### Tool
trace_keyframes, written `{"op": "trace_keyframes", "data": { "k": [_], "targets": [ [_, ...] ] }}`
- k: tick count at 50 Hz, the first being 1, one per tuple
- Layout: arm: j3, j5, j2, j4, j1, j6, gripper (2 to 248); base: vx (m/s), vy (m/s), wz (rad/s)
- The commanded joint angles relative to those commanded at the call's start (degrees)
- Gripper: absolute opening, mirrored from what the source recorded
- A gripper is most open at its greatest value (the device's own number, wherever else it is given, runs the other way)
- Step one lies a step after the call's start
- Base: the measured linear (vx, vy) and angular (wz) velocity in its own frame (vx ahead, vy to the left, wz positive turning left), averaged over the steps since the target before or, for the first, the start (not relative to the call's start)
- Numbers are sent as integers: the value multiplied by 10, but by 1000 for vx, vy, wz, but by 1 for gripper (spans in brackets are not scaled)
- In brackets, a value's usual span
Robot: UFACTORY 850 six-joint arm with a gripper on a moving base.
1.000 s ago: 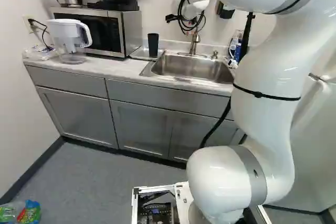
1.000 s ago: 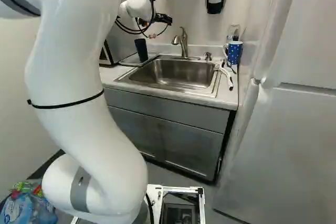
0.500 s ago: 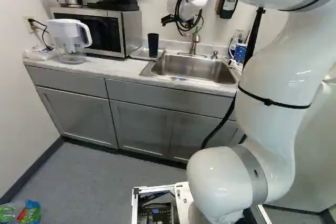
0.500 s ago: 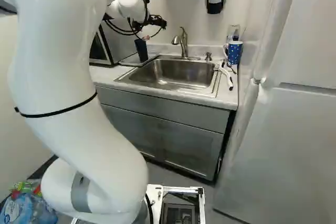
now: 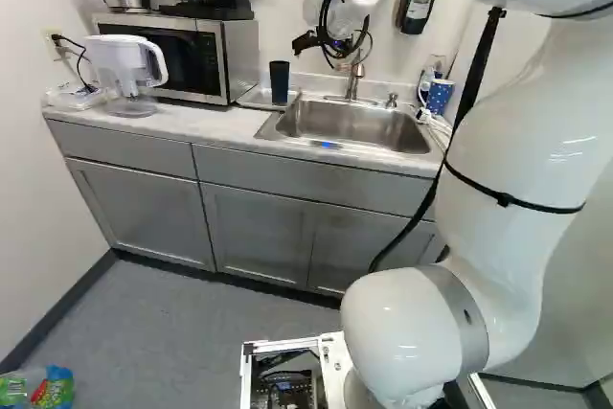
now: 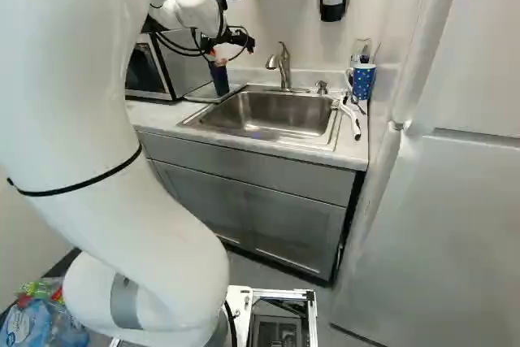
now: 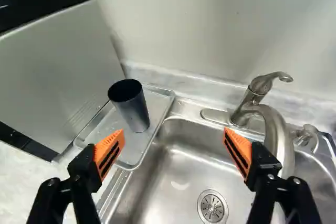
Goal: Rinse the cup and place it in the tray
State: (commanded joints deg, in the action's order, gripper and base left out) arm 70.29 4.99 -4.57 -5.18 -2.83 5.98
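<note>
Cup (image 7: 135,109) dark blue-black; tray (image 7: 137,145) silver-grey. Mug (image 6: 363,81) blue — white dots. Finger pads (image 7: 109,153) orange — black stripes. Cabinets (image 5: 257,222) grey; fridge (image 6: 455,201) white.

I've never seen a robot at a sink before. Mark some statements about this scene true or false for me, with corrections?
1. The dark cup stands on the metal tray. True.
2. The end effector is gripping the cup. False: its fingers are spread wide, and the cup is not between them.
3. The polka-dot mug sits in the sink. False: the mug stands on the counter beside the sink.
4. The water pitcher stands in front of the microwave. True.
</note>
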Motion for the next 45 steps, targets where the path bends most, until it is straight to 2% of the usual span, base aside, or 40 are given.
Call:
{"op": "trace_keyframes", "data": {
  "k": [20,45],
  "targets": [
    [-24,53,23,0,4,0,247,0,0,0],
    [-52,128,51,0,27,0,247,0,0,0]
  ]
}}
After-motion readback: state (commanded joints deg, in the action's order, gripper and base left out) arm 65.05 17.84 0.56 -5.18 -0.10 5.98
